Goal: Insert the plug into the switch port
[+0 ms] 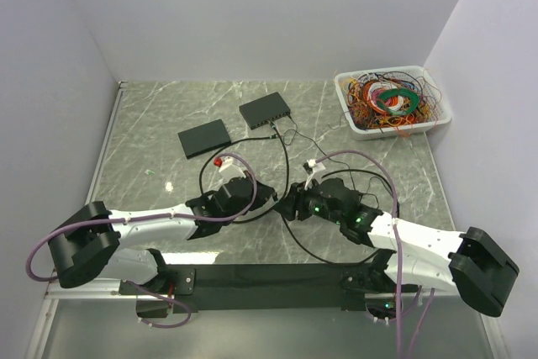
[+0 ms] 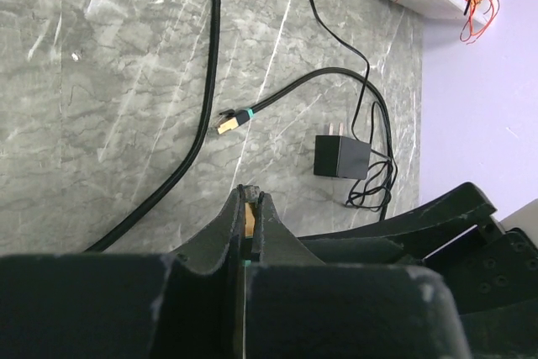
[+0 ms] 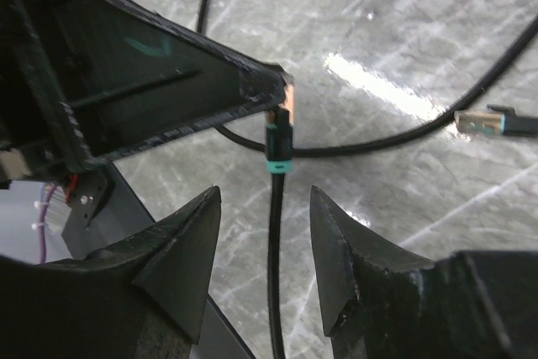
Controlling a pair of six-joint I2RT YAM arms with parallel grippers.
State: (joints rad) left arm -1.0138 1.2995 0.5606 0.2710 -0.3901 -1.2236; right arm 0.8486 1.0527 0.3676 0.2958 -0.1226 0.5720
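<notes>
My left gripper point(image 1: 271, 195) is shut on the gold plug point(image 2: 249, 221) of a black cable with a teal collar; in the left wrist view point(image 2: 250, 197) the plug shows as a sliver between the closed fingers. In the right wrist view the same plug point(image 3: 280, 134) hangs from the left fingertips point(image 3: 271, 88), and its cable runs down between my right gripper's point(image 3: 265, 201) open jaws without touching them. My right gripper point(image 1: 292, 204) faces the left one closely. The black switch point(image 1: 264, 110) sits at the far middle, well beyond both grippers.
A second loose plug point(image 2: 228, 123) lies on the marble table point(image 1: 168, 115), also in the right wrist view point(image 3: 479, 121). A black power adapter point(image 2: 340, 157) with coiled cord lies right of it. A flat black box point(image 1: 204, 137) sits left of the switch. A white basket point(image 1: 437, 119) of wires stands far right.
</notes>
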